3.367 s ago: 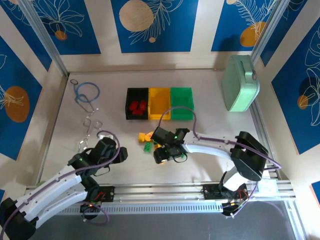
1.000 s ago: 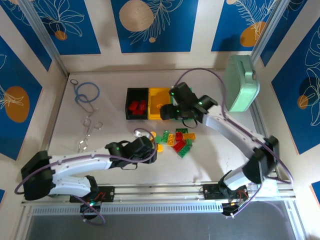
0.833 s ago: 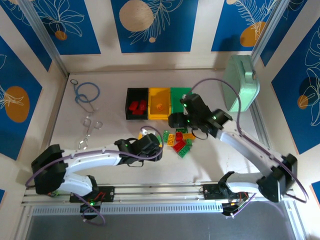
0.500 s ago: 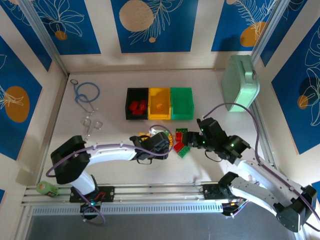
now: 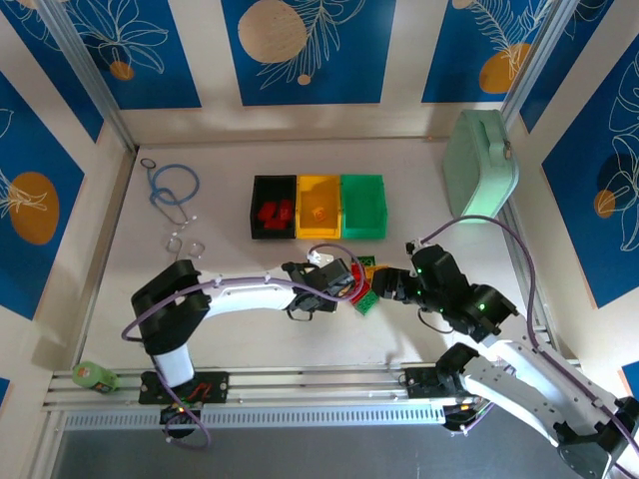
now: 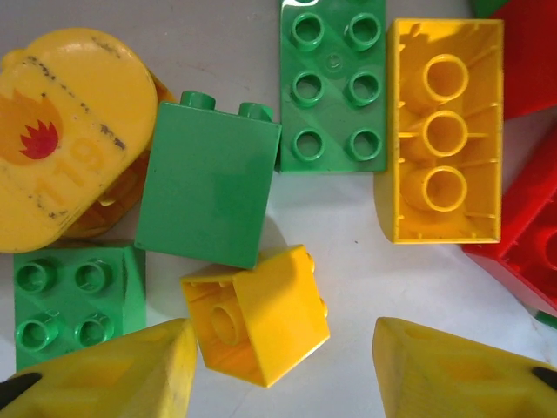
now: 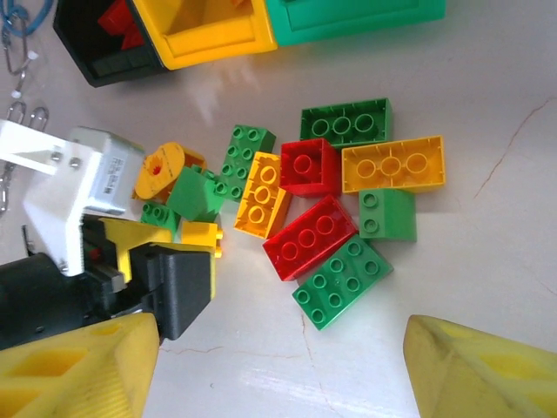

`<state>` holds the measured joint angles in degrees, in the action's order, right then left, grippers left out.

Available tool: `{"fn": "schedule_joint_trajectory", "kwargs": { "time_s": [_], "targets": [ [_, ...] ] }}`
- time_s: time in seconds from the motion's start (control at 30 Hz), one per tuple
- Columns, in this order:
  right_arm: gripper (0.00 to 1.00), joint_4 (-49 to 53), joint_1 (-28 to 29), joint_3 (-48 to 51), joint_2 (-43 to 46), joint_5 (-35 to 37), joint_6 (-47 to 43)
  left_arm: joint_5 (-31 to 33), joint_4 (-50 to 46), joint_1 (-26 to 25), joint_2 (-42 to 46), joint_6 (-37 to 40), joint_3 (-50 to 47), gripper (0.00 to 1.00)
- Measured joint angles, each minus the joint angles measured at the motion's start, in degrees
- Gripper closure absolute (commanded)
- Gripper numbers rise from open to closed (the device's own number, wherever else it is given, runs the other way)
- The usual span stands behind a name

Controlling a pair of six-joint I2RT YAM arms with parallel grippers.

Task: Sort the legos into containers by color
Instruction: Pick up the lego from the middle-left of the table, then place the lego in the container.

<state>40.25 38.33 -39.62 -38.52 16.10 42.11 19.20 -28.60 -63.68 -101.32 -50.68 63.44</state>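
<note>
The lego pile (image 7: 324, 205) of red, yellow and green bricks lies in front of the black bin (image 5: 273, 190), yellow bin (image 5: 319, 190) and green bin (image 5: 362, 190). Red bricks (image 5: 272, 212) sit in the black bin and one orange brick (image 5: 319, 212) in the yellow bin. My left gripper (image 6: 283, 374) is open at the pile's left side, its fingers either side of a small yellow brick (image 6: 257, 326) without clamping it. My right gripper (image 7: 278, 374) is open above bare table just short of a green brick (image 7: 343, 280), facing the left gripper (image 7: 165, 279).
A round yellow piece (image 6: 70, 174) and green bricks (image 6: 209, 183) crowd the small yellow brick. A mint-green case (image 5: 479, 165) stands at the right wall. A blue cable loop (image 5: 173, 185) and metal rings (image 5: 180, 244) lie far left.
My right arm has drawn back from over the yellow bin to the pile's near right side, leaving an orange brick in that bin. My left gripper has slid right into the pile.
</note>
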Motion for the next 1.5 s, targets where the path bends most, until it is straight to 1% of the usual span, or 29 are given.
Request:
{"fn": "schedule_joint_trajectory", "kwargs": {
  "time_s": [0.17, 0.3, 0.53, 0.63, 0.8, 0.87, 0.93, 1.1, 1.27, 1.4, 1.43, 1.5],
  "targets": [
    [0.26, 0.1, 0.0, 0.0, 0.8, -0.2, 0.4, 0.2, -0.4, 0.0, -2.6, 0.2, 0.2, 0.51],
    [0.27, 0.6, 0.0, 0.0, 0.9, -1.3, 0.7, 0.4, -0.9, 0.0, -4.2, 0.9, 1.2, 0.62],
    [0.28, 1.6, 0.1, -0.1, 1.2, -1.4, 1.0, 0.4, -1.1, 0.0, -4.0, 1.6, 1.6, 0.68],
    [0.28, 1.5, 0.2, -0.1, 1.2, -1.4, 1.1, 0.4, -1.7, 0.0, -1.7, 1.7, 1.6, 0.68],
    [0.29, 1.2, 0.2, -0.1, 1.2, -1.4, 1.5, 0.8, -2.8, 0.5, 5.4, 4.1, 2.4, 0.67],
    [0.29, 1.0, 0.2, -0.1, 1.2, -1.4, 1.6, 0.3, -3.2, 1.9, 7.2, 6.1, 4.5, 0.67],
    [0.29, 0.9, 0.3, -0.1, 1.2, -1.5, 1.9, -0.5, -3.4, 4.3, 7.6, 7.9, 7.1, 0.67],
    [0.29, 1.2, 1.0, 0.1, 1.4, -1.6, 2.5, -3.3, -3.7, 13.4, 5.4, 13.0, 15.4, 0.67],
    [0.29, 2.1, 2.2, 1.3, 3.0, -1.6, 3.6, -6.8, -3.8, 20.1, -3.4, 16.8, 25.4, 0.67],
    [0.29, 3.0, 3.2, 1.6, 3.8, -1.5, 4.2, -9.0, -4.9, 22.8, -11.0, 18.7, 31.8, 0.65],
    [0.29, 3.1, 3.4, 1.6, 3.9, -1.5, 4.3, -9.7, -5.8, 23.4, -13.2, 19.2, 34.1, 0.64],
    [0.29, 3.2, 3.7, 1.6, 4.3, -1.5, 4.5, -10.5, -7.3, 24.3, -16.9, 19.8, 38.4, 0.57]
  ]
}}
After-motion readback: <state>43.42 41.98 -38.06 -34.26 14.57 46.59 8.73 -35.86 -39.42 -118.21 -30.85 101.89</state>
